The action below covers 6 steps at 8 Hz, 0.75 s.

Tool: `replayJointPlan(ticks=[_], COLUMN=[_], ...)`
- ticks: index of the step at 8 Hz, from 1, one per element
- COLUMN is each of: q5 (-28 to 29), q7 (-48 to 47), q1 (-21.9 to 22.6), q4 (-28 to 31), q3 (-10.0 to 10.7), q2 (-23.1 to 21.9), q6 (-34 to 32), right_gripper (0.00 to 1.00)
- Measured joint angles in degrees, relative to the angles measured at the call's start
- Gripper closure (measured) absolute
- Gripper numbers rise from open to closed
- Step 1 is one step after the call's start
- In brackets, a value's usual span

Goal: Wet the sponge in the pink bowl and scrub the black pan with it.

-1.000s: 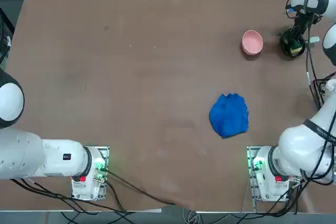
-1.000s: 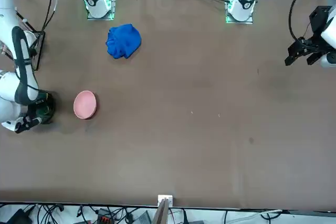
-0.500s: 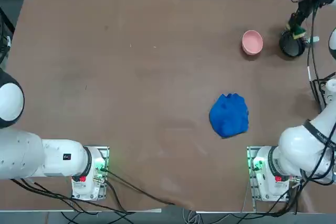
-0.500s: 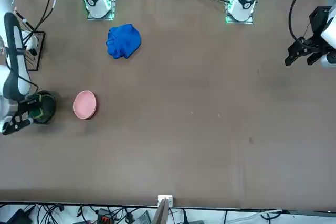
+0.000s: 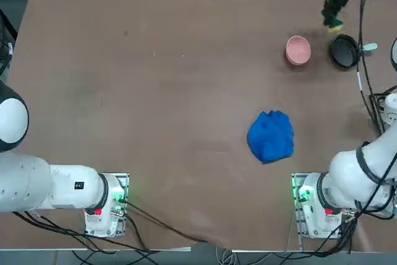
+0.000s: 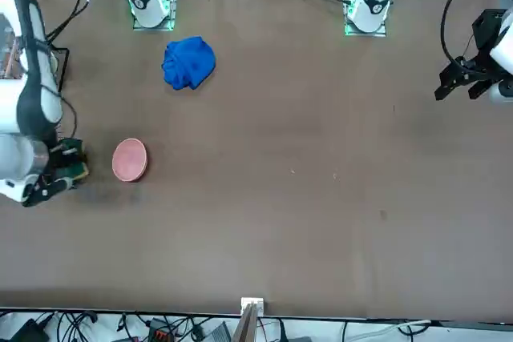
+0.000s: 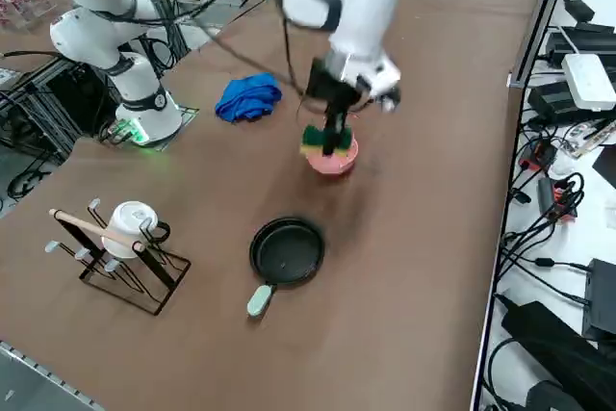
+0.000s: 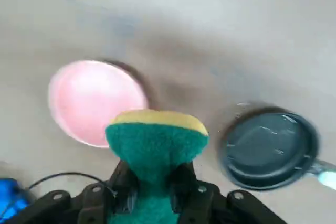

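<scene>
The sponge (image 8: 157,142), dark green with a yellow layer along one edge, is pinched in the middle by the part-open jaws of the right gripper (image 8: 152,190), its free end flaring out. It is held above the worktop (image 5: 186,122), toward the far right corner. Below, the smooth, round pink bowl (image 5: 298,50) and the round black pan (image 5: 344,51), raised-rimmed with a short pale handle, sit near each other by that corner.
</scene>
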<state>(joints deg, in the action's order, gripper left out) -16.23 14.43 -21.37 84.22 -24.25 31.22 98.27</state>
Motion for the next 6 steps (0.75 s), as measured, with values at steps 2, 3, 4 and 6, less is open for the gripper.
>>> replayJointPlan(ticks=[2,3,4,6], q5=[0.2,0.2,0.3,0.2], q7=[-11.6,-17.6,-23.5,-34.5], q1=[1.5,4.1,7.8,14.6], q4=[1.5,2.2,2.8,4.7], q3=[-6.3,-7.7,-8.0,-8.0], q2=[0.1,0.6,1.6,4.4], q6=[0.0,0.8,2.8,9.7], right_gripper=[0.65,0.64,0.64,0.64])
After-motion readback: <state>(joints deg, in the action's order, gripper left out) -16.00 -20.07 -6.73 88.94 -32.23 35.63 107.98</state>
